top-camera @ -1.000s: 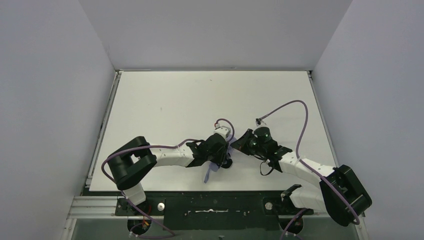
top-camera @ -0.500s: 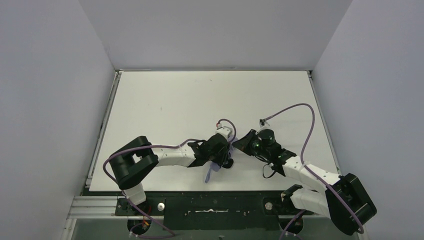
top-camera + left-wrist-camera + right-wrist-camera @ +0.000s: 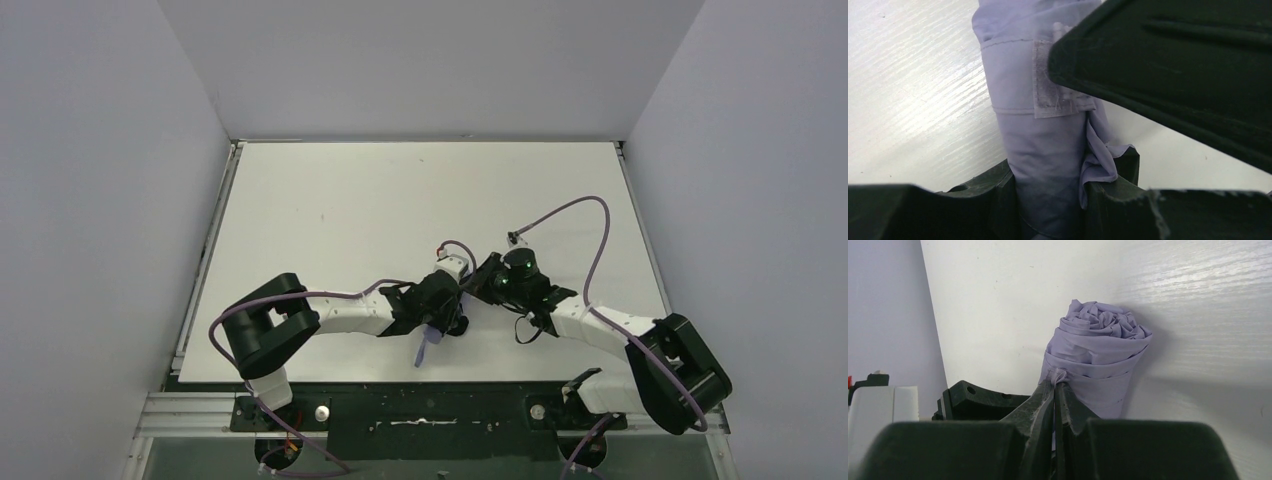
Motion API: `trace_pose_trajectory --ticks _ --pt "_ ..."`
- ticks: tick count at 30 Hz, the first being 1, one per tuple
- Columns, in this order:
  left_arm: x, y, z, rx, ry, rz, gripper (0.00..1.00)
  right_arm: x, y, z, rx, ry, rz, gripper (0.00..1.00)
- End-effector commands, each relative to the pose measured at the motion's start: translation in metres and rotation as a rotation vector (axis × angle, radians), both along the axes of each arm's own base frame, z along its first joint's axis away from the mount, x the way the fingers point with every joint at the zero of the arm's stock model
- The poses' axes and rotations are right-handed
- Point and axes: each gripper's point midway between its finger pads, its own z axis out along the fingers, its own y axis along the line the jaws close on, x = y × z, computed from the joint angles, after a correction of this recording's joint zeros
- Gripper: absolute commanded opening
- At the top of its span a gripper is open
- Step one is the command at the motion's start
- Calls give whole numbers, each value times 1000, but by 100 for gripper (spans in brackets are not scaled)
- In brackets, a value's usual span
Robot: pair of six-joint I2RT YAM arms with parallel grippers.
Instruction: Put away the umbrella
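The umbrella (image 3: 1043, 150) sits near the front middle of the white tabletop (image 3: 400, 200), where the two arms meet. It is rolled into a tight pale lavender bundle. The left jaws are part way open and clamped on it: in the left wrist view the roll stands straight up between the two black fingers (image 3: 993, 200), filling the gap, and a loose fold of fabric (image 3: 1105, 165) spills over the edge of the right-hand one. Higher on the roll a lavender strap (image 3: 1013, 82) wraps round it, with a grey fastening patch (image 3: 1055, 90) facing the camera. The black housing (image 3: 1188, 65) of the right arm's end hangs just over that patch. The right jaws are pressed fully together. In the right wrist view their tips meet at the side of the roll, right on the strap line, and a small pucker of lavender cloth (image 3: 1061, 374) is pinched between them. The crumpled end of the roll (image 3: 1103, 320) rises just beyond those tips, with a black part of the left arm's end (image 3: 978, 397) beside it. From above, only a short lavender tail (image 3: 425, 350) pokes out from under the left arm's end toward the near edge. I cannot tell whether the roll touches the tabletop.
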Motion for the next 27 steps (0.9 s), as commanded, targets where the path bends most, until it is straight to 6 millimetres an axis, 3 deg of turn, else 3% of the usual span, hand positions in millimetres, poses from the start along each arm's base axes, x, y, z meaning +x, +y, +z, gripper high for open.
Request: trace_pose_trajectory --ticks 1,5,16,18,20,23,27 --pt "-55 45 -60 242 182 -110 1 35 20 45 81 -134 -9 0" --pt "-56 45 -62 241 187 -114 1 32 20 26 60 -87 -3 6" --pt "-58 45 -60 227 189 -117 1 31 25 25 113 -86 2 25" --pt "-58 43 -59 218 189 -120 1 30 26 24 139 -82 -4 25" --pt "-58 42 -58 212 187 -126 1 30 29 28 183 -89 0 12" --pt "-59 41 -57 202 188 -133 1 30 33 31 216 -95 10 6" --pt "-59 40 -57 195 189 -142 1 28 34 31 222 -96 19 24"
